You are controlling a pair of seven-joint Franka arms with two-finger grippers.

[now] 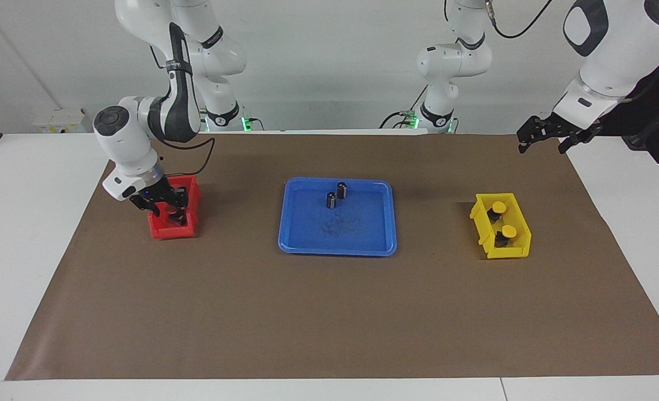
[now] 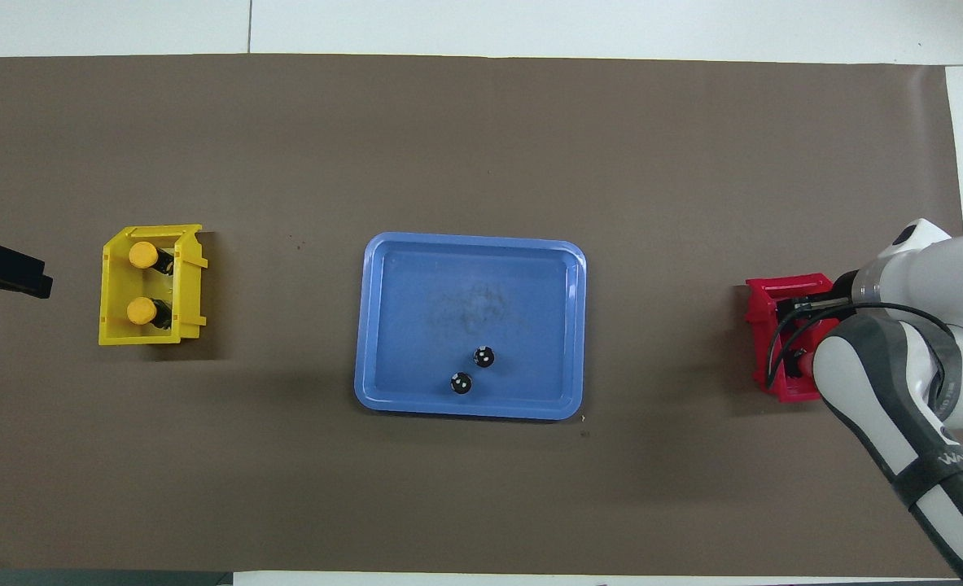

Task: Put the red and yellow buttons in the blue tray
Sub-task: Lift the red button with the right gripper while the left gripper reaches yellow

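Currently, right gripper (image 1: 169,210) reaches into small red plastic bin (image 1: 191,192), finger state indeterminate; left gripper (image 1: 546,135) waits with fingers spread wide.

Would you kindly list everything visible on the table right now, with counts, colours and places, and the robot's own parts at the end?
blue tray: one, blue, middle of the mat.
dark cylinders: two, dark grey, standing in the tray on its side nearer the robots.
yellow bin: one, yellow, toward the left arm's end.
yellow buttons: two, yellow caps, inside the yellow bin.
red bin: one, red, toward the right arm's end.
red button: one partly seen, red cap, inside the red bin; any others are hidden by the arm.
brown mat: one, brown, covering the white table.
left gripper: one, black, open, raised over the mat's edge, waiting.
right gripper: one, black, lowered into the red bin.
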